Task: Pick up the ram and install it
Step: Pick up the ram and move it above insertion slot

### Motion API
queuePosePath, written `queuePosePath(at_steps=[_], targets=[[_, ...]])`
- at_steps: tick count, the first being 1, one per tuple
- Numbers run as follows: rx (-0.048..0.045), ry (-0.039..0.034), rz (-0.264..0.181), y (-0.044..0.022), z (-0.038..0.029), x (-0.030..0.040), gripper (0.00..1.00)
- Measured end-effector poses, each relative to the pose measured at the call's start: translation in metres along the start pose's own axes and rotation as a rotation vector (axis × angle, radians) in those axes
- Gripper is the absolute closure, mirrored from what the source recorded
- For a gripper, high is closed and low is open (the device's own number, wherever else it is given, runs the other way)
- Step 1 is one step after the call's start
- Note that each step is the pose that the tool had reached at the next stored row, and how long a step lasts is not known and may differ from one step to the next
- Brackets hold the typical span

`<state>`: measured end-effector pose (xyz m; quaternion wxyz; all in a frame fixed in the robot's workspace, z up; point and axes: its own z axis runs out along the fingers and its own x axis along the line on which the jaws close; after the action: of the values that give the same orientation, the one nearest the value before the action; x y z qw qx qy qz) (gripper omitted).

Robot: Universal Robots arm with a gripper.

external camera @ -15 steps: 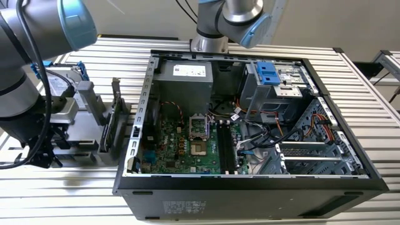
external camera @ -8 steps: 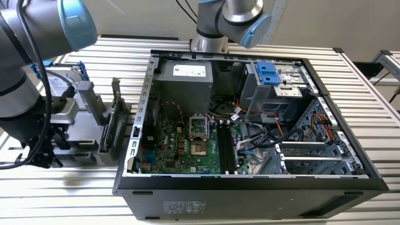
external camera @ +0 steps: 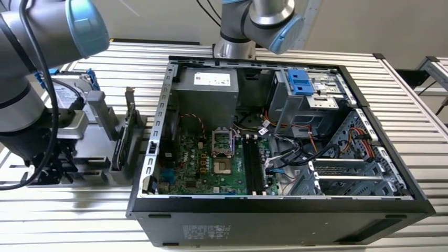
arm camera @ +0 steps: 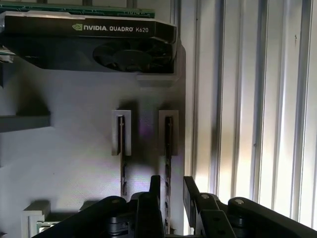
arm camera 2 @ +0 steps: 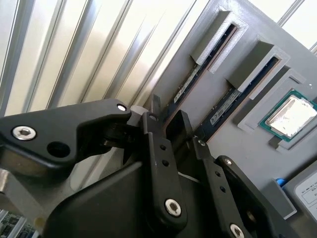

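Two parted fingers of the gripper (arm camera: 172,186) straddled the ram (arm camera: 168,144) in the grey holder (arm camera: 74,163), at the exterior view's left of the computer case (external camera: 280,209); the pick-up seemed to need a square squeeze.

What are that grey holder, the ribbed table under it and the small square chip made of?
The grey holder looks like matte plastic, possibly 3D-printed: its raised slot walls show fine layering. The ribbed table seems to be bare metal, perhaps aluminium, given the bright glare along its slats. The square chip has a silvery, metal-looking lid on a green board edge.
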<state>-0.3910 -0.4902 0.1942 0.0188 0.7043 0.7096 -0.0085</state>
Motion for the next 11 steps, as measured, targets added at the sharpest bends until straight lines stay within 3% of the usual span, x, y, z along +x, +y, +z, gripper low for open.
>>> queuePosePath(at_steps=[11], targets=[[-0.0001, 0.0001, 0.0, 0.0, 0.0007, 0.0043, 0.0]])
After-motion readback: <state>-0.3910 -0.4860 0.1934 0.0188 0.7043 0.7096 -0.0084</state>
